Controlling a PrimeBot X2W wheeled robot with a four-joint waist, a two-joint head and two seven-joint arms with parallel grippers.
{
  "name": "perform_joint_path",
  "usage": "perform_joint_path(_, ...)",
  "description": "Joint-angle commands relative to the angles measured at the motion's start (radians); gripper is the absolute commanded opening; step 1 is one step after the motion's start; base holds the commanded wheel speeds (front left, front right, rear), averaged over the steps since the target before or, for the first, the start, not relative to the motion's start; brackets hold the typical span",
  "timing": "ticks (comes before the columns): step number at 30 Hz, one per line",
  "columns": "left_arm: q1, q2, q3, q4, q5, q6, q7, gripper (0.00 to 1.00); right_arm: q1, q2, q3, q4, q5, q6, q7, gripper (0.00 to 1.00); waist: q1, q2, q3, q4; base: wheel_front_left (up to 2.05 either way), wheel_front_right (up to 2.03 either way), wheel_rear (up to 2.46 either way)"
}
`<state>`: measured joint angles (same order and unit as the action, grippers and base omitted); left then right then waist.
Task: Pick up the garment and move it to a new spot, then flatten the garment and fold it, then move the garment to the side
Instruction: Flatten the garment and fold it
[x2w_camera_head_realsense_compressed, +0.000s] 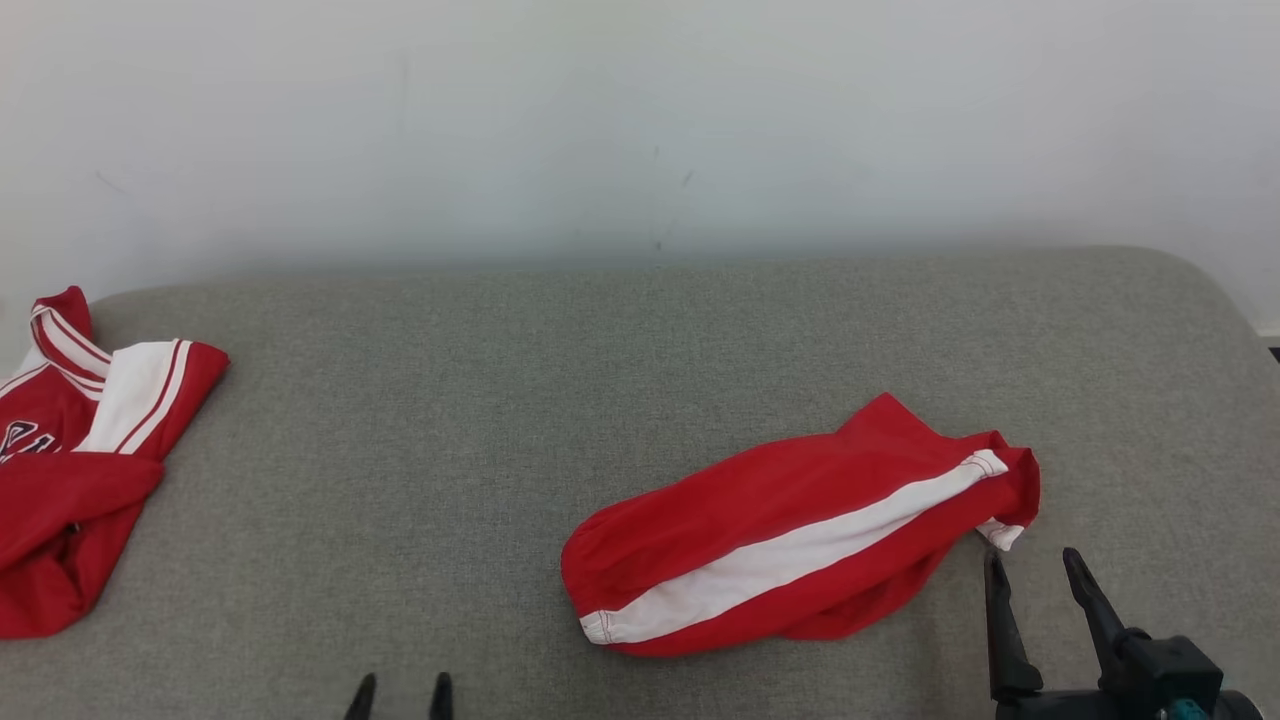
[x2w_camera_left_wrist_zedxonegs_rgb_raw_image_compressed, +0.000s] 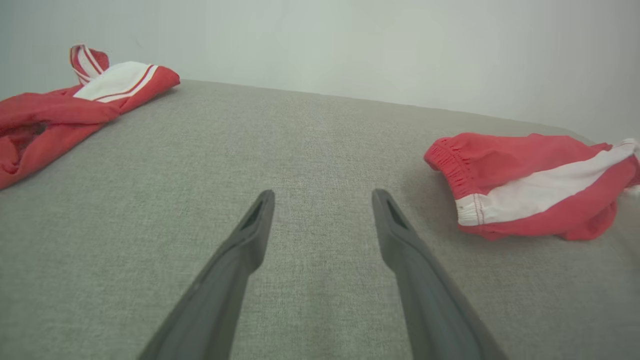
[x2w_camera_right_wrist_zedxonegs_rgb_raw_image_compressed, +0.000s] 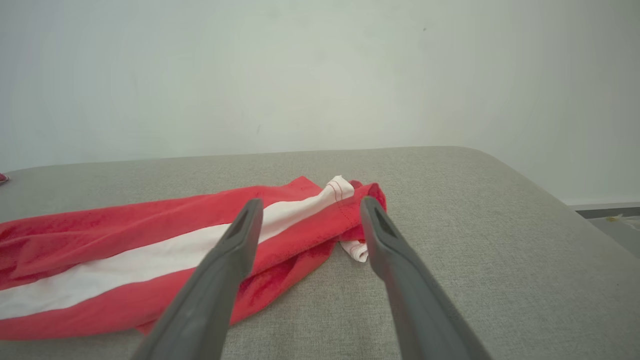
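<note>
The garment (x2w_camera_head_realsense_compressed: 800, 520), red with a broad white stripe and an elastic band at its left end, lies loosely folded on the grey cushioned surface (x2w_camera_head_realsense_compressed: 450, 450), right of centre. My right gripper (x2w_camera_head_realsense_compressed: 1032, 560) is open just in front of the garment's right end, nothing between its fingers. In the right wrist view the garment (x2w_camera_right_wrist_zedxonegs_rgb_raw_image_compressed: 150, 250) lies just beyond the open fingers of that gripper (x2w_camera_right_wrist_zedxonegs_rgb_raw_image_compressed: 311, 202). At the bottom edge of the head view, my left gripper (x2w_camera_head_realsense_compressed: 402, 685) is open, well left of the garment. Its own wrist view has the left gripper (x2w_camera_left_wrist_zedxonegs_rgb_raw_image_compressed: 324, 195) over bare fabric, the garment (x2w_camera_left_wrist_zedxonegs_rgb_raw_image_compressed: 530, 185) to its right.
A second red and white piece of clothing, a jersey (x2w_camera_head_realsense_compressed: 80, 450), lies crumpled at the far left edge of the surface, also seen in the left wrist view (x2w_camera_left_wrist_zedxonegs_rgb_raw_image_compressed: 65, 110). A pale wall (x2w_camera_head_realsense_compressed: 640, 120) stands behind. The surface rounds off at the right, with floor (x2w_camera_right_wrist_zedxonegs_rgb_raw_image_compressed: 610, 220) beyond.
</note>
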<state>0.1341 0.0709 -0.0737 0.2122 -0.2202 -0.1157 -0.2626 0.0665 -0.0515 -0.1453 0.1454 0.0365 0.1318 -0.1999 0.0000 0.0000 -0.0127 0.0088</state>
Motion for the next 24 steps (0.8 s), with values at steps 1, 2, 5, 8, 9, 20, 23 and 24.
perform_joint_path(1, -0.047, 0.001, -0.041, 0.046, -0.024, -0.008, 0.009, 1.0, -0.016, 0.002, 0.001, -0.011, -0.003, -0.002, 0.015, 1.0, 0.0, 0.0, 0.001, -0.005, 0.0, 0.0, 0.0)
perform_joint_path(2, -0.07, 0.001, -0.067, 0.075, -0.054, -0.012, 0.025, 1.0, -0.023, 0.002, 0.004, -0.016, -0.01, -0.002, 0.024, 1.0, 0.0, 0.0, 0.002, -0.008, 0.0, 0.0, 0.0)
perform_joint_path(5, -0.141, 0.006, -0.155, 0.144, -0.127, -0.014, 0.075, 1.0, -0.048, 0.002, 0.021, -0.037, -0.028, -0.002, 0.043, 1.0, 0.0, 0.0, 0.007, -0.024, 0.0, 0.0, 0.0)
perform_joint_path(8, -0.205, 0.019, -0.251, 0.196, -0.218, -0.014, 0.118, 1.0, -0.069, 0.0, 0.04, -0.045, -0.042, -0.002, 0.051, 1.0, 0.0, 0.0, 0.015, -0.044, 0.0, 0.0, 0.0)
perform_joint_path(9, -0.226, 0.032, -0.285, 0.21, -0.242, -0.014, 0.128, 1.0, -0.076, 0.0, 0.048, -0.048, -0.047, -0.002, 0.055, 1.0, 0.0, 0.0, 0.017, -0.052, 0.0, 0.0, 0.0)
perform_joint_path(20, -0.369, 0.091, -0.45, 0.342, -0.432, -0.015, 0.114, 1.0, -0.112, -0.006, 0.08, -0.039, -0.037, -0.002, 0.052, 1.0, 0.0, 0.0, 0.057, -0.114, 0.0, 0.0, 0.0)
perform_joint_path(23, -0.395, 0.103, -0.489, 0.369, -0.467, -0.015, 0.105, 1.0, -0.118, -0.006, 0.084, -0.034, -0.035, -0.002, 0.05, 1.0, 0.0, 0.0, 0.064, -0.123, 0.0, 0.0, 0.0)
perform_joint_path(24, -0.405, 0.107, -0.5, 0.377, -0.479, -0.015, 0.099, 0.93, -0.119, -0.007, 0.084, -0.032, -0.035, -0.002, 0.05, 1.0, 0.0, 0.0, 0.065, -0.125, 0.0, 0.0, 0.0)
